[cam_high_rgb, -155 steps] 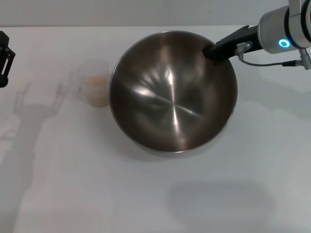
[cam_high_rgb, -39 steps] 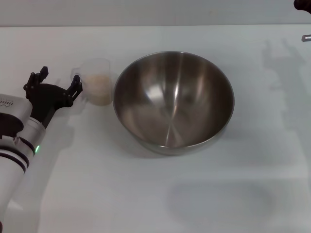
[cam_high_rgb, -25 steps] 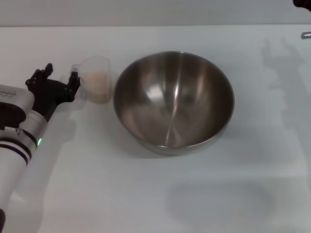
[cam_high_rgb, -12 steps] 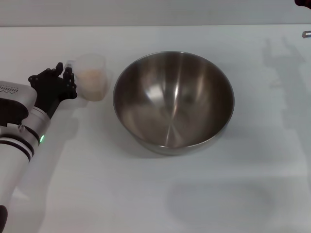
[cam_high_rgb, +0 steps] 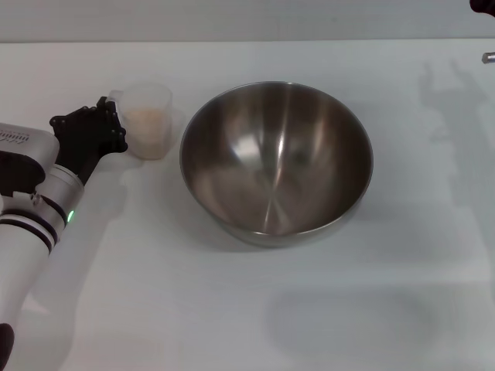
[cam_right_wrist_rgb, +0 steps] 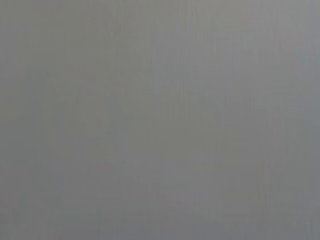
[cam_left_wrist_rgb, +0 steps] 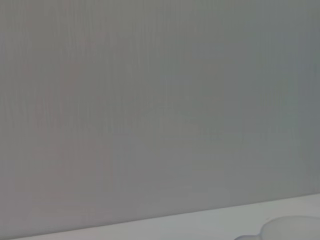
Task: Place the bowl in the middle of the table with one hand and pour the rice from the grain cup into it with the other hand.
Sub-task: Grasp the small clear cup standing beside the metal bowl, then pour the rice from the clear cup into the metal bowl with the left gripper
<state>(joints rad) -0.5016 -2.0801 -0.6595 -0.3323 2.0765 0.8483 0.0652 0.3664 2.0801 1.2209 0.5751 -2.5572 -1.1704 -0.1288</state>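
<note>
The bowl (cam_high_rgb: 276, 158) stands upright and empty on the table (cam_high_rgb: 255, 309), about at its middle. The grain cup (cam_high_rgb: 146, 121) is to the left of the bowl, upright, with the rice (cam_high_rgb: 145, 117) inside. My left gripper (cam_high_rgb: 110, 125) is against the cup's left side with its black fingers shut on the cup's handle there. A pale curved rim that may be the cup's (cam_left_wrist_rgb: 292, 226) shows in the left wrist view. Only a dark sliver of my right arm (cam_high_rgb: 481, 5) shows at the top right corner; its gripper is out of view.
A grey wall (cam_high_rgb: 232, 19) runs behind the table's far edge. The left arm's white body (cam_high_rgb: 27, 224) lies over the table's left front. The right wrist view shows only plain grey.
The right arm let go of the bowl and withdrew to the top right. The left gripper came in, closed on the cup, and the cup has shifted a little left and away.
</note>
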